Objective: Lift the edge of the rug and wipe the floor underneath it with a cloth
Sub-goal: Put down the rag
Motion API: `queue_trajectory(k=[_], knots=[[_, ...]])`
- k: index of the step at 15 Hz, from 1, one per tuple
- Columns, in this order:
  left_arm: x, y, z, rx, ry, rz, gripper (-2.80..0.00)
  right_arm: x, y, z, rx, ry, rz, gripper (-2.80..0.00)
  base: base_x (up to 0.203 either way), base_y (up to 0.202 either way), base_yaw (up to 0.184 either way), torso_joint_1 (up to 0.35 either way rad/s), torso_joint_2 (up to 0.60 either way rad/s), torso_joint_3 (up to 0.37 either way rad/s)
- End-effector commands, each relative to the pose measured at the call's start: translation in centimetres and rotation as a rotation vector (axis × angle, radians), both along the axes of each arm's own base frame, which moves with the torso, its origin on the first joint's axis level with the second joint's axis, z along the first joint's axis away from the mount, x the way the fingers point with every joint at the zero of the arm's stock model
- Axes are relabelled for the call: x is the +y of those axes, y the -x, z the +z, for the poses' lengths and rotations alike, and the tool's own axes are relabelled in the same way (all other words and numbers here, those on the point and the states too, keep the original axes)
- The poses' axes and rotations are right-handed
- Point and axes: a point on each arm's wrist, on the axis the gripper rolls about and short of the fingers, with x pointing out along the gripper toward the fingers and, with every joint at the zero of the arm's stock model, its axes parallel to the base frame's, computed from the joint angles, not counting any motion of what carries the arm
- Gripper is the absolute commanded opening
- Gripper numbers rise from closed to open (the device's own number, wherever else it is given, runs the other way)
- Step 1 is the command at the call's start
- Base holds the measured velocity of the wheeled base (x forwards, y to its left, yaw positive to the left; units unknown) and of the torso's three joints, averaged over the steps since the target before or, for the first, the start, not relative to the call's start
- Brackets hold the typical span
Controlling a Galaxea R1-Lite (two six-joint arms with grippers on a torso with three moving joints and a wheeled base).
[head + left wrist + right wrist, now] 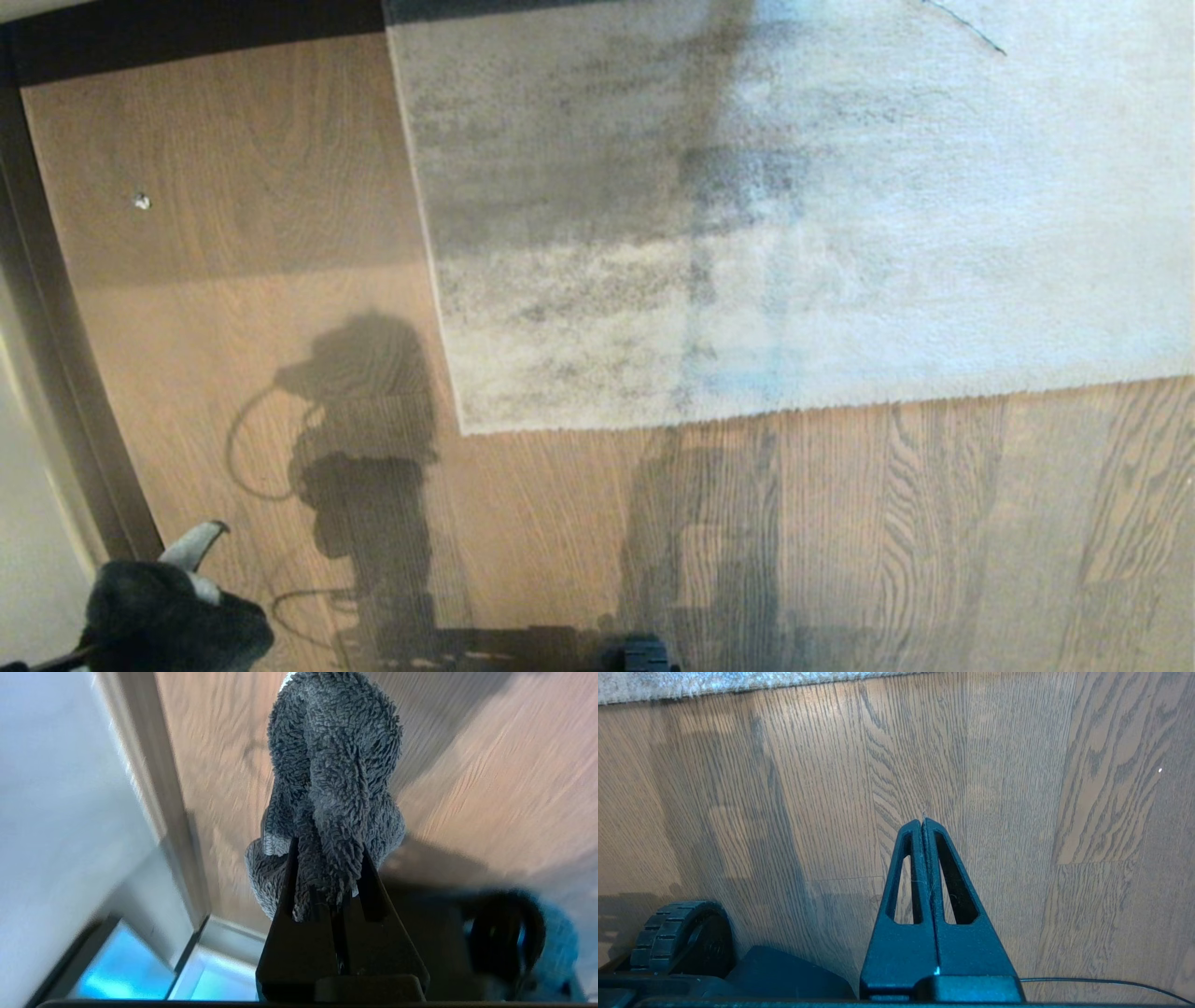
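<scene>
While left jaws grip 1 cloth (334, 779), right jaws closed empty, 1 rug (803, 205)

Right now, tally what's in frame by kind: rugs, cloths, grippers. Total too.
Rugs: 1, the rug lying flat on the floor.
Cloths: 1, the cloth pinched in the left gripper.
Grippers: 2, that left one and the right gripper, shut on nothing above bare floor.
Total: 4
</scene>
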Motion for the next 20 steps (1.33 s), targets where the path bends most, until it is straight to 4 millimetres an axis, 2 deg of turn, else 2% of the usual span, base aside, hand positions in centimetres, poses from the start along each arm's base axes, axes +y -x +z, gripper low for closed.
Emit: queue_trajectory(k=[1,5,9,11,13,14,20], knots=[[0.0,-4.2,-0.3,0.061,-0.002,-0.001,-2.8,0.0,0.0,0.0,0.001,0.0,0.0,-2.8,0.0,0.0,0.0,0.0,0.0,0.0],[0.2,-9.1,-0.5,0.019,-0.008,-0.049,-2.8,0.0,0.0,0.0,0.001,0.0,0.0,-2.8,0.0,0.0,0.0,0.0,0.0,0.0],[2.6,-14.1,-0.4,-0.052,-0.062,-0.1,-2.8,0.0,0.0,0.0,0.001,0.0,0.0,-2.8,0.0,0.0,0.0,0.0,0.0,0.0],[3.3,-15.8,0.0,-0.085,-0.07,-0.126,-2.8,0.0,0.0,0.0,0.001,0.0,0.0,-2.8,0.0,0.0,0.0,0.0,0.0,0.0],[3.5,-16.7,-0.2,-0.087,-0.068,-0.139,-2.8,0.0,0.0,0.0,0.001,0.0,0.0,-2.8,0.0,0.0,0.0,0.0,0.0,0.0],[3.5,-16.9,-0.2,-0.097,-0.071,-0.139,0.0,0.0,0.0,0.0,0.001,0.0,0.0,-2.8,0.0,0.0,0.0,0.0,0.0,0.0],[3.4,-16.8,0.4,-0.139,-0.08,-0.14,0.0,0.0,0.0,0.0,0.001,0.0,0.0,-2.8,0.0,0.0,0.0,0.0,0.0,0.0]])
